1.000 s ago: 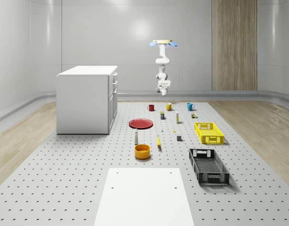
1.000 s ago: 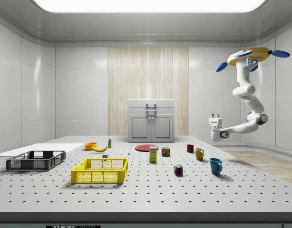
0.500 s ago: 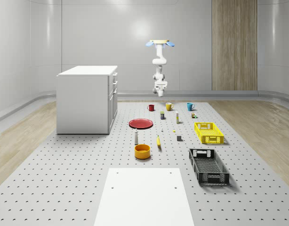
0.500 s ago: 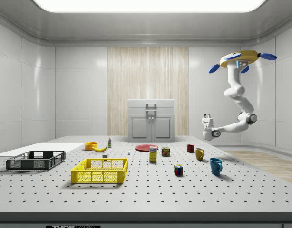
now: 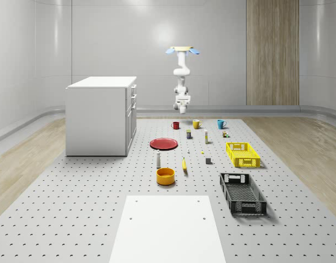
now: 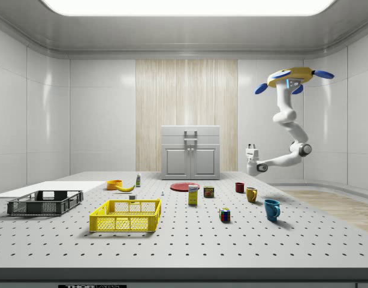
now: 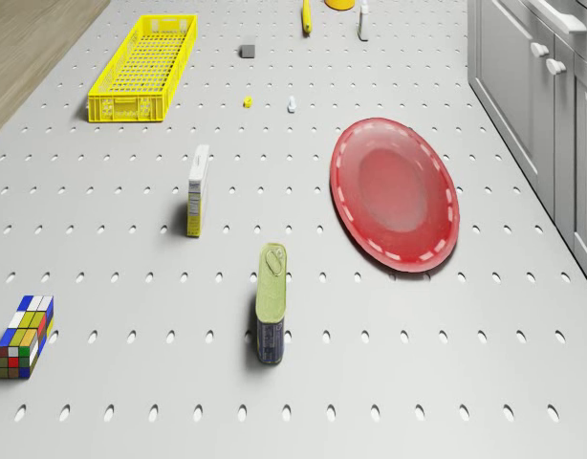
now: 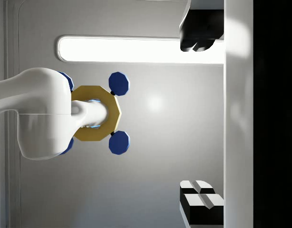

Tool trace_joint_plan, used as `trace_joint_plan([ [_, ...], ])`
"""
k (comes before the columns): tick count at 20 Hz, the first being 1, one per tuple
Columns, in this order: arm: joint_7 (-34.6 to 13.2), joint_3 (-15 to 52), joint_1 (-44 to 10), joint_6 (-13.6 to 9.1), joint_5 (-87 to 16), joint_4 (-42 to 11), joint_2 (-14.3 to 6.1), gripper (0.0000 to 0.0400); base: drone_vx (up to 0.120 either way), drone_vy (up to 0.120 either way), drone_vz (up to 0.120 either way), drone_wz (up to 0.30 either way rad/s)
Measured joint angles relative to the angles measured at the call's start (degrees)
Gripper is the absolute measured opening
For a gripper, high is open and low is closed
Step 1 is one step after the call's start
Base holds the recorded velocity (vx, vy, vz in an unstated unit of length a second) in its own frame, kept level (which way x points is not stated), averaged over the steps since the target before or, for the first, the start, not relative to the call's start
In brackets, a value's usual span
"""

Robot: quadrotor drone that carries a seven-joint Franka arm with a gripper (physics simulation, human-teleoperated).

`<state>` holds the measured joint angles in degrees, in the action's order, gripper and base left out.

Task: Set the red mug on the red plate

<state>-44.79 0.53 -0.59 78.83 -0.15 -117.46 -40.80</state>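
Sides per the whole-scene view's left/right.

- Far left: white cabinet (image 5: 99, 115), standing on the pegboard table (image 5: 75, 208). Its drawer front faces the red plate (image 5: 164, 143), which lies flat just right of it, with nothing on it.
- Near side of the plate: white bottle (image 5: 158, 159) upright, then the orange bowl (image 5: 165, 176). A white mat (image 5: 168, 230) is at the near edge.
- Red mug (image 5: 175, 125): upright on the table at the far end, beyond the plate and slightly right, well apart from it.
- Drone (image 5: 181, 51): hovers high over the table's far edge, just beyond the mug row. The arm hangs down and bends back toward the table.
- Gripper (image 6: 252, 146): in the air above the red mug, slightly toward the yellow mug (image 5: 196, 124), well clear of both. It points up. In the wrist view the fingers (image 8: 199, 33) are spread wide, holding nothing.
- Banana (image 5: 184, 164) lies right of the bottle.
- Can (image 5: 189, 133) stands right of the line from mug to plate, near the plate's far right rim.
- Yellow mug is just right of the red mug, the closest neighbour for a grasp.
- Further right: a small box (image 5: 206, 137), a grey block (image 5: 208, 160), the blue mug (image 5: 221, 124) and a Rubik's cube (image 5: 225, 133).
- Right side: yellow crate (image 5: 243, 154), with the black crate (image 5: 242, 193) nearer.
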Motion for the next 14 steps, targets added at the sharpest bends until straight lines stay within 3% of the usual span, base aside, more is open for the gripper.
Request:
trace_joint_plan([
  [7,-0.09,0.57,-0.19,0.31,-0.78,-0.21,-0.21,0.0400,0.114,-0.120,0.000,0.000],
  [14,-0.43,2.40,-0.75,0.63,-3.34,-0.50,-0.45,0.0400,0.000,-0.120,0.000,0.000],
])
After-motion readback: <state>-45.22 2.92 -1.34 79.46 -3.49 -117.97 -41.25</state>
